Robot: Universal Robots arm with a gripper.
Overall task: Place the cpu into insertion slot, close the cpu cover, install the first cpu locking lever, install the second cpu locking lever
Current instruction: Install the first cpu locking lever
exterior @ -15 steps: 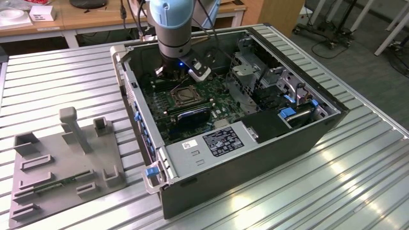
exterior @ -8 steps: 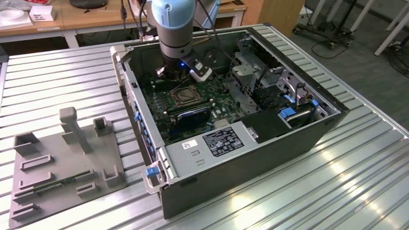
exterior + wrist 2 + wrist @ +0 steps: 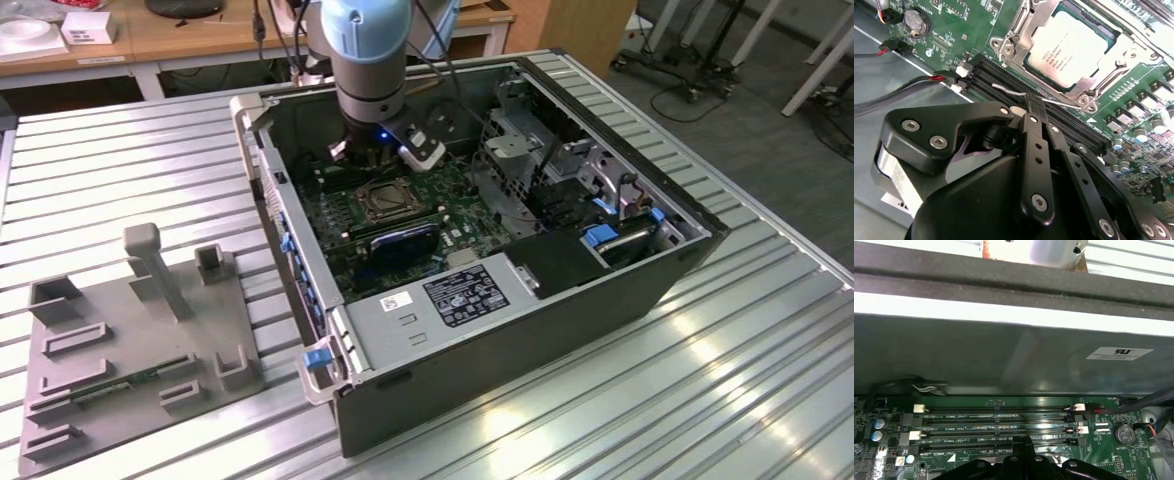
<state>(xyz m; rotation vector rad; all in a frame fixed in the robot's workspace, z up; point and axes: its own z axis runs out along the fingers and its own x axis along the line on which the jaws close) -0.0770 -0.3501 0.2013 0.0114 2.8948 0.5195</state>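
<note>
The cpu (image 3: 1069, 45) lies flat in the insertion slot (image 3: 1056, 81) on the green motherboard, and shows in the exterior view as a small square (image 3: 383, 199). The silvery cpu cover (image 3: 1026, 35) is down around it. A thin wire locking lever (image 3: 1009, 91) lies along the socket's edge beside the black memory slots (image 3: 999, 80). My gripper (image 3: 1033, 102) is shut, its tips right at that lever's wire. In the first wrist view the gripper (image 3: 1021, 441) hangs over the memory slots (image 3: 999, 422). The arm (image 3: 367, 70) reaches down into the open case.
The case's grey side wall (image 3: 1004, 360) stands close behind the memory slots. A coin battery (image 3: 916, 20) and cable plugs sit on the board. A power supply (image 3: 467, 295) and drive bays (image 3: 587, 190) crowd the case. A grey fixture (image 3: 134, 330) sits on the table.
</note>
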